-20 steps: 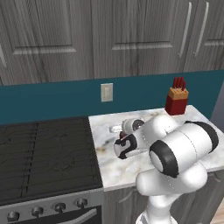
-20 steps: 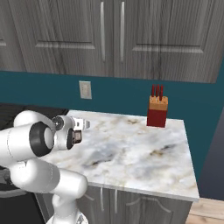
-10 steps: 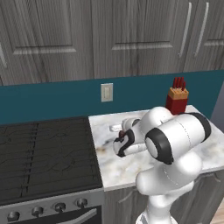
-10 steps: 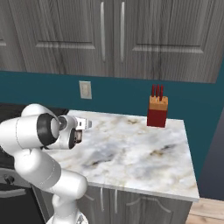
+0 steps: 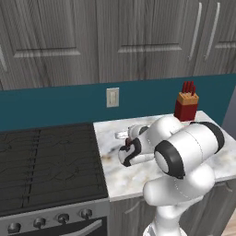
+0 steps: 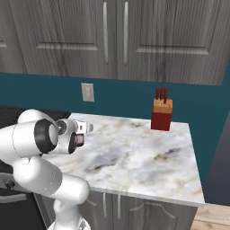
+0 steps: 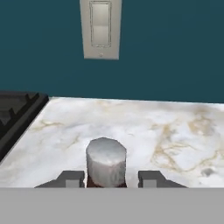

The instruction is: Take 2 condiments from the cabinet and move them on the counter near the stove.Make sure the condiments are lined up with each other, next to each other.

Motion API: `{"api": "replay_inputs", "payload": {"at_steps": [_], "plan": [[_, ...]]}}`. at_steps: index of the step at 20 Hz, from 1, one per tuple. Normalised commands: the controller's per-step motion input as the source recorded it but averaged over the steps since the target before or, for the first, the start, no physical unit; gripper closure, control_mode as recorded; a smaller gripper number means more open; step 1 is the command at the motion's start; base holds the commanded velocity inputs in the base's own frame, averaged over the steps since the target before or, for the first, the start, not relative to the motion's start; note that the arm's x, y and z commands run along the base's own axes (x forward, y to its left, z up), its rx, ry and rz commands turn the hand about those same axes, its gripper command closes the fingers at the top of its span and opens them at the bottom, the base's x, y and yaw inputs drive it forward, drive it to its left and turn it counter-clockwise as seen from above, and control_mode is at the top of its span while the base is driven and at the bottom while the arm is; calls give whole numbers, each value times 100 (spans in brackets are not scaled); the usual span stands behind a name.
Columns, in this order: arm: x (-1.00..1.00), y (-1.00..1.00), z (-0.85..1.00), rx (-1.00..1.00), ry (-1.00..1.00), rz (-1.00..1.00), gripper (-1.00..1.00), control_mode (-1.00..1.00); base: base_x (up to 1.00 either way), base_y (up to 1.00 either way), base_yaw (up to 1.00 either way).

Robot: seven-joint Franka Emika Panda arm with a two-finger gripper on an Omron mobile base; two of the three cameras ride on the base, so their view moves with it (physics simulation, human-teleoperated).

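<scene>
Bottle [image 7: 106,162] stands on worktop [image 7: 166,131] at bottom center of hand view, between the 2 jaws. Jaws sit narrowly apart beside it, gaps visible, not gripping. Stove [image 5: 46,161] at left.

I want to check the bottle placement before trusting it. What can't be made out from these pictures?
- Bottle body: hand view, cut off by the bottom edge; its label is unseen.
- Bottle in both base views: partly hidden behind the arm's hand and forearm.
- Whether the fingertips touch the bottle: contact point lies below the hand view's edge.
- Counter under the arm: left base view, covered by the white elbow.
</scene>
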Motion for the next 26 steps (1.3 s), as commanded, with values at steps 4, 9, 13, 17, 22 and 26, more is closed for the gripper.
{"api": "replay_inputs", "payload": {"at_steps": [4,9,13,17,22,26], "plan": [[-31,0,-3,0,0,-1,-100,-100,0,0,0],[-19,0,23,1,-1,-2,-100,-100,0,0,0],[-41,-4,72,2,0,-1,-100,-100,0,0,0],[-46,-1,97,2,0,0,-100,-100,0,0,0],[-67,-13,90,0,3,0,-100,-100,0,0,0],[-97,-25,53,0,8,0,-100,-100,0,0,0]]}}
